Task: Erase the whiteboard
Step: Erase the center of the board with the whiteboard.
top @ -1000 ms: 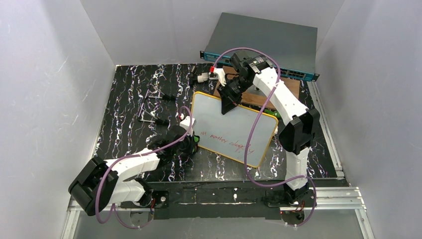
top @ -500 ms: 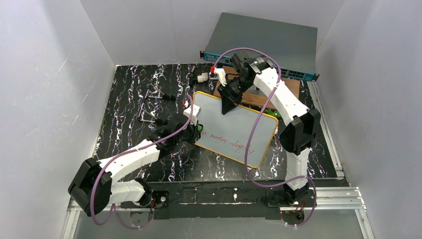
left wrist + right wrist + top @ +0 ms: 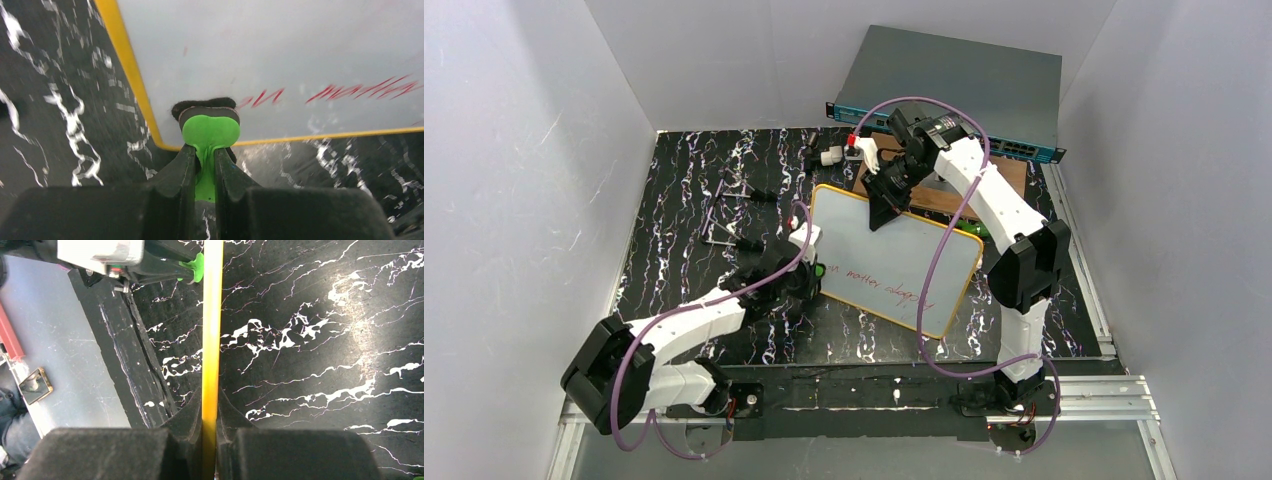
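1. Two grippers are busy. The left gripper (image 3: 205,155) is clamped on a green eraser (image 3: 210,131) with a black felt pad. The right gripper (image 3: 211,405) is pinched tight on the yellow rim (image 3: 212,315) at the far edge of the whiteboard (image 3: 894,255).
2. The whiteboard sits centre-right on the black marbled bench (image 3: 684,200), turned at an angle. Its near-left corner is right at the eraser.
3. Risk: the eraser is held only by a thin green tab between the jaws. A hard sideways push could twist it or pop it out.
4. Risk: the pad sits at the very corner, close to the rim. A stroke from here may ride off the edge and wipe the bench instead of the board.
5. Risk: the right gripper holds just the thin rim. Wiping force could swing or slide the board if that pinch slips.
6. Risk: too little pressure would likely smear the red ink rather than lift it.
7. Look: a flat white rectangle with a yellow-orange rim and rounded corners.
8. Red handwriting (image 3: 360,90) runs in one line along the near edge and is partly wiped at its left end. The rest looks blank, with a faint pink haze and small scuffs in the left wrist view.
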Action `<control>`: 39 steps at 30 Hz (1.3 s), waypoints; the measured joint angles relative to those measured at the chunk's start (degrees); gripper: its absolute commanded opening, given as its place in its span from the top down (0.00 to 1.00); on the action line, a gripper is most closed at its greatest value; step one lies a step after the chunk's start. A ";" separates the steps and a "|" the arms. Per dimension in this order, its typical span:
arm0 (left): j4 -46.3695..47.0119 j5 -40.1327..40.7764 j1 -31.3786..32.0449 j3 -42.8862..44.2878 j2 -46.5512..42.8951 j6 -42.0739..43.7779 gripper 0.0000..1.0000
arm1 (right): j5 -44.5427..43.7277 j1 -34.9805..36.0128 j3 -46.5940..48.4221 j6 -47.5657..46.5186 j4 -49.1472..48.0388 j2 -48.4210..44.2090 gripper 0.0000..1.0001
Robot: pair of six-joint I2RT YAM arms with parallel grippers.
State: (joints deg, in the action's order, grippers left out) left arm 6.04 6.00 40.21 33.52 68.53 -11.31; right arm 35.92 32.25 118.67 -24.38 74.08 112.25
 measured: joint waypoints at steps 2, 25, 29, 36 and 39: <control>-0.09 -0.02 -0.04 -2.67 0.04 -1.16 1.00 | 0.22 0.11 -0.04 -0.24 0.13 0.00 0.99; -3.65 -0.04 -0.85 -3.23 1.01 -3.63 1.00 | 0.28 0.61 -0.09 -0.87 0.59 -0.09 0.99; -5.77 -0.48 -2.01 1.18 0.35 -2.75 1.00 | 0.15 0.50 -0.24 -0.63 0.55 -0.17 0.99; -7.41 -2.47 -2.95 4.37 0.37 -2.16 1.00 | -0.04 0.37 -0.31 -0.35 0.42 -0.26 0.99; -7.28 -3.89 -3.08 4.22 0.39 -2.25 1.00 | -0.04 0.37 -0.33 -0.35 0.39 -0.26 0.99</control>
State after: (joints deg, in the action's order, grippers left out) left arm -1.23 2.11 37.12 37.74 68.93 -13.56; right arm 35.88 32.62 118.34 -24.73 74.48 111.98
